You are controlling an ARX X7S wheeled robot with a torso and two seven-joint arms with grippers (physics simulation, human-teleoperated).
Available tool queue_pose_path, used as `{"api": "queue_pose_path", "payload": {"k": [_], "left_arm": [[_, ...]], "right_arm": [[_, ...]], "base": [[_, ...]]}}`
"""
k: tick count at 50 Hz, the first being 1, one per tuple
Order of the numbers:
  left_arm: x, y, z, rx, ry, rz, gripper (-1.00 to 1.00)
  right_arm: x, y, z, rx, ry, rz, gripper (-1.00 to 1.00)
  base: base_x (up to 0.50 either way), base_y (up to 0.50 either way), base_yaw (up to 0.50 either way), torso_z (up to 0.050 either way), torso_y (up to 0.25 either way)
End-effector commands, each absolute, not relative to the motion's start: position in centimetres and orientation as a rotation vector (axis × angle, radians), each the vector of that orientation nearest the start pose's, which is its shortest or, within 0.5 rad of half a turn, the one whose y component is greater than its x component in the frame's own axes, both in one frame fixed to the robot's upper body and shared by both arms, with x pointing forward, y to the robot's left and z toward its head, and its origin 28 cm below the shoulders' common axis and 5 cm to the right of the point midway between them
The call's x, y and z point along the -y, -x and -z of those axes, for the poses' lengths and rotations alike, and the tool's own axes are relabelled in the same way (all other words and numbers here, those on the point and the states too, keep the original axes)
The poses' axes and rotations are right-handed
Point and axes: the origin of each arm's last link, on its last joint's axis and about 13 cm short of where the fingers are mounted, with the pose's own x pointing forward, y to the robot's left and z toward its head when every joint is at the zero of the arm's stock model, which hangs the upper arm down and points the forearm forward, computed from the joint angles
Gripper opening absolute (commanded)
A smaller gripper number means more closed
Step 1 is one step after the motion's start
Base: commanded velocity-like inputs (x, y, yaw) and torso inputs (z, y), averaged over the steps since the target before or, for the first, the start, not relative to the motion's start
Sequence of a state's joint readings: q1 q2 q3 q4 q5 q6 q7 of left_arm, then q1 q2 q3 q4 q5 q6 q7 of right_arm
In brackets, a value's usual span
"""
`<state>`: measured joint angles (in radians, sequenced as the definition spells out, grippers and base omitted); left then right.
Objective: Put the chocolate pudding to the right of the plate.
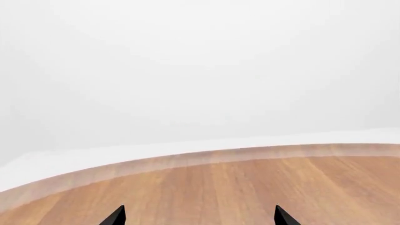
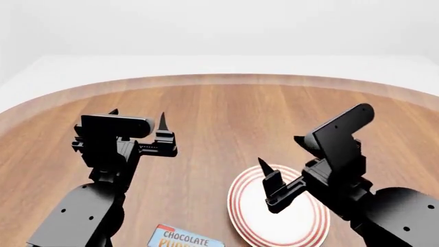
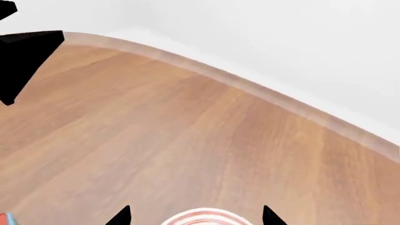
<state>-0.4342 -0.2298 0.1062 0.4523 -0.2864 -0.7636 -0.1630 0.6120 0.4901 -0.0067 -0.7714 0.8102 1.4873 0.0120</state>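
Note:
The chocolate pudding [image 2: 182, 238] lies flat on the wooden table at the near edge of the head view, light-blue top up, partly cut off. The plate [image 2: 239, 205], white with red rings, sits just to its right. My right gripper [image 2: 280, 151] is open and empty, hovering above the plate's far-left part. In the right wrist view the gripper [image 3: 196, 209] is open and the plate's rim [image 3: 203, 217] shows between the fingertips. My left gripper [image 2: 138, 114] is open and empty, raised above the table beyond the pudding; the left wrist view [image 1: 200, 213] shows only bare wood between the fingertips.
The round wooden table has a curved far edge [image 2: 219, 80] with white floor and wall beyond. My left gripper also shows as a black shape in the right wrist view [image 3: 25, 56]. A small red corner [image 3: 5, 218] shows at that view's edge.

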Motion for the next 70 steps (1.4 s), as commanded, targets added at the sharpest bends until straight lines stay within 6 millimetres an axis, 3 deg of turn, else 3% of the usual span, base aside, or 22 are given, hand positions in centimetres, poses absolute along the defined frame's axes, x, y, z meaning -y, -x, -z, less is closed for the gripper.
{"api": "queue_pose_path", "payload": {"k": [1, 4, 21, 32, 70], "left_arm": [[-21.9, -26.5, -15.8, 0.087, -0.049, 0.057, 1.0], [-21.9, -26.5, -15.7, 0.085, -0.048, 0.058, 1.0], [-21.8, -26.5, -15.9, 0.085, -0.05, 0.061, 1.0], [-21.8, -26.5, -15.8, 0.082, -0.05, 0.062, 1.0], [-21.7, -26.5, -15.7, 0.082, -0.053, 0.061, 1.0]], "right_arm": [[14.9, -21.2, -21.6, -0.324, 0.28, -0.601, 1.0], [14.7, -20.5, -21.6, -0.335, 0.311, -0.681, 1.0], [14.1, -19.9, -21.7, -0.359, 0.334, -0.731, 1.0], [13.2, -18.9, -21.0, -0.395, 0.297, -0.873, 1.0], [11.1, -20.1, -17.5, -0.561, 0.342, -0.995, 1.0]], "base": [[0.0, 0.0, 0.0, 0.0, 0.0], [0.0, 0.0, 0.0, 0.0, 0.0], [0.0, 0.0, 0.0, 0.0, 0.0], [0.0, 0.0, 0.0, 0.0, 0.0], [0.0, 0.0, 0.0, 0.0, 0.0]]}}
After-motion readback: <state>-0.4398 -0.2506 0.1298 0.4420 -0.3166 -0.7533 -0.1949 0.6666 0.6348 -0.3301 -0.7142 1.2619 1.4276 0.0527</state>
